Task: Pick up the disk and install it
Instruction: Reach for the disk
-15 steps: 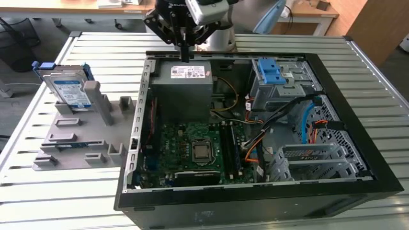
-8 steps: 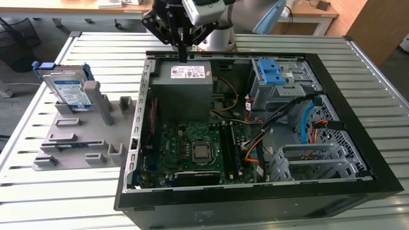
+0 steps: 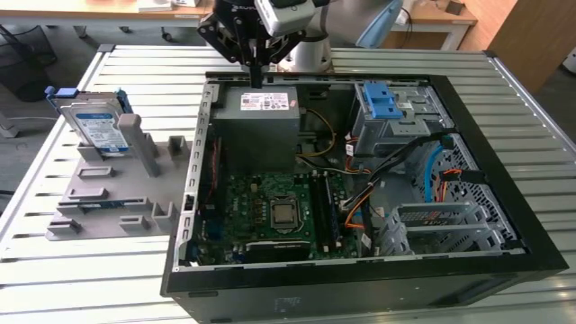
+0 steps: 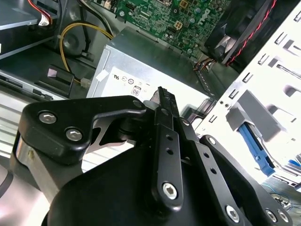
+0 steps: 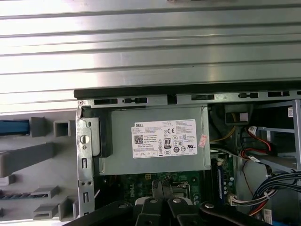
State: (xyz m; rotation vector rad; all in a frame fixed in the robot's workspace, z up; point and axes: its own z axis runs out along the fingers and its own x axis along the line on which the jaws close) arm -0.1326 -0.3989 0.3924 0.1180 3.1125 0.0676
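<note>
Gripper (image 3: 258, 82) closed, empty, above power supply (image 3: 266, 111) at far case (image 3: 360, 283) edge. Disk (image 3: 97, 127) upright in grey rack (image 3: 108, 196), exterior view's left, well apart. Risk: low traverse clipping case wall, rack posts.

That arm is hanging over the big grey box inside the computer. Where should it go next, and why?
Probably sideways, toward the exterior view's left. The gripper hangs shut and empty over the power supply, while the disk stands untouched in the grey holder outside the case. It seems best to get above the disk first.
</note>
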